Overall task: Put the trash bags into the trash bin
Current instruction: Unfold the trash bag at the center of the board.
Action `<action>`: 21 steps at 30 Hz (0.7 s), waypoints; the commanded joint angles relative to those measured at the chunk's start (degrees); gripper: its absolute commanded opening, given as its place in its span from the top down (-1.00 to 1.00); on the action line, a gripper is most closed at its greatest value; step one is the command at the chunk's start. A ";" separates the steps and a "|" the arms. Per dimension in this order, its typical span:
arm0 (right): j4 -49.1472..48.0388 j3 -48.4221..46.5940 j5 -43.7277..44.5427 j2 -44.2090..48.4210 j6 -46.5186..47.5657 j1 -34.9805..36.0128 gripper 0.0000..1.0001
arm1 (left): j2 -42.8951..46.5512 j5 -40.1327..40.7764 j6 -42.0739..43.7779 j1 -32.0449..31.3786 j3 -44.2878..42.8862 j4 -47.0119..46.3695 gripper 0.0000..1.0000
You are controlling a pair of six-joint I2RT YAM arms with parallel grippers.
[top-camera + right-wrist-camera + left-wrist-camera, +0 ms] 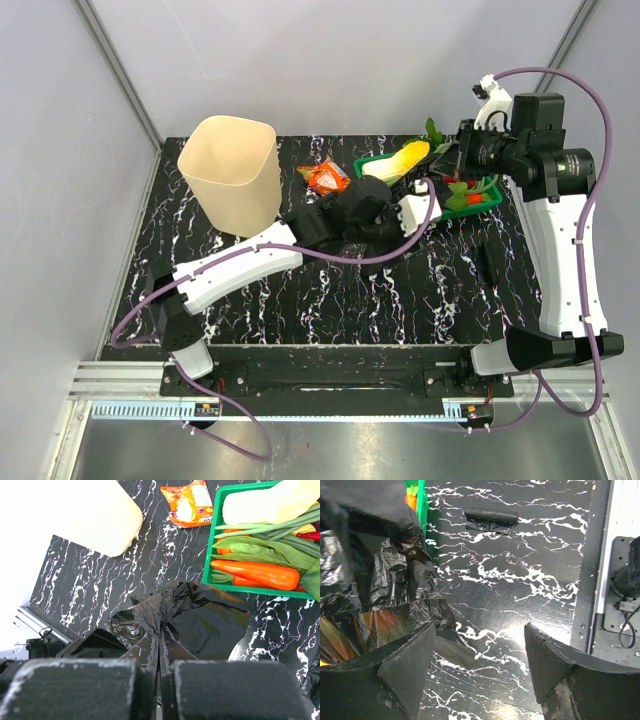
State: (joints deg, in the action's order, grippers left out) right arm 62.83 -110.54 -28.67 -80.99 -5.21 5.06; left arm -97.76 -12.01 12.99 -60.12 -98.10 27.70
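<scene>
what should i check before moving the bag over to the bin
1. right gripper shut on the trash bag: ok, pinching its bunched neck.
2. left gripper open, holding nothing: ok.
3. bag lifted off the table: ok, it hangs above it.
4. bag clear of the green tray: cannot tell, edges close.
5. trash bin upright, mouth unblocked: ok.
6. folded bag binned: not ok, on the table.

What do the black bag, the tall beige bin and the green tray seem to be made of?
The trash bag: thin plastic film, glossy; it crinkles and reflects light. The trash bin: probably moulded plastic, matte cream, with smooth rounded walls. The tray: likely rigid plastic, bright green, slightly shiny rim.
</scene>
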 commanded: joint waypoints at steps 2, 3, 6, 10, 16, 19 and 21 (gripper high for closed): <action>-2.01 -1.08 -3.76 -0.75 -1.91 -1.63 1.00 | 0.46 13.31 5.54 -2.72 -0.16 -3.71 -0.53; -2.01 -1.08 -4.03 -0.66 -1.99 -1.81 1.00 | 0.03 14.72 6.07 -2.99 -0.33 -4.23 -0.53; -2.10 -0.82 -5.08 -0.75 -2.17 -2.07 1.00 | -1.47 19.90 9.93 -4.04 -0.95 -5.64 -0.52; -2.27 -0.55 -5.79 -0.57 -2.26 -2.51 1.00 | -2.70 20.71 12.05 -4.04 -2.27 -5.91 -0.47; -2.27 -0.20 -6.58 -0.57 -2.43 -3.04 1.00 | -3.67 20.89 13.02 -4.04 -2.00 -6.87 -0.34; -2.45 0.24 -6.84 -0.57 -2.43 -3.21 1.00 | -4.55 20.98 13.11 -4.04 -3.14 -6.96 -0.22; -2.53 0.50 -7.11 -0.48 -2.61 -3.21 1.00 | -5.16 20.89 13.28 -4.04 -4.02 -6.96 -0.12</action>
State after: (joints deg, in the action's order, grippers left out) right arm 62.33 -110.52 -33.82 -82.04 -6.96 2.22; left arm -101.97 7.07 25.21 -63.92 -98.41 24.29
